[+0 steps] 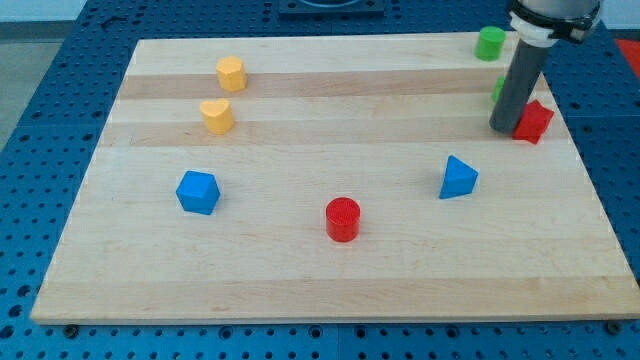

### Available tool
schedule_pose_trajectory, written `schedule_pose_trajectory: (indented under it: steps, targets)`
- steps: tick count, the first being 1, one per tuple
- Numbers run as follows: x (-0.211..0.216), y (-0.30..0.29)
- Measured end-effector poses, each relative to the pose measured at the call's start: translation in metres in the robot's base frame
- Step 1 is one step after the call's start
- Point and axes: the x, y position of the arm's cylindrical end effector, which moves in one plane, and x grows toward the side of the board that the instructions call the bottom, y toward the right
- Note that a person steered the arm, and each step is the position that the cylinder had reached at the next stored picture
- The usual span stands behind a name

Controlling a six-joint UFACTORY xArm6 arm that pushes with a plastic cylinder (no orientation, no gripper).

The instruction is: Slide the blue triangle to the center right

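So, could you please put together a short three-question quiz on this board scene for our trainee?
1. True or false: my tip is touching the blue triangle.
2. Which block lies nearest my tip? A) blue cube B) red block at the view's right C) red cylinder
3. How many yellow blocks are on the wooden board?

Key:
1. False; the tip stands apart from it, up and to the view's right.
2. B.
3. Two: one above the other, at the view's upper left.
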Motion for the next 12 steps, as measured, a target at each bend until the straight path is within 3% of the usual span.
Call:
schedule_pose_trajectory:
  steps: [1, 3, 4, 7, 9, 12]
  targets:
    - [0.002, -0.013]
    - [0.007, -0.111]
    - [0.016, -0.133]
    - [0.098, -0.131]
    - [0.094, -0.082]
    - [0.078, -0.063]
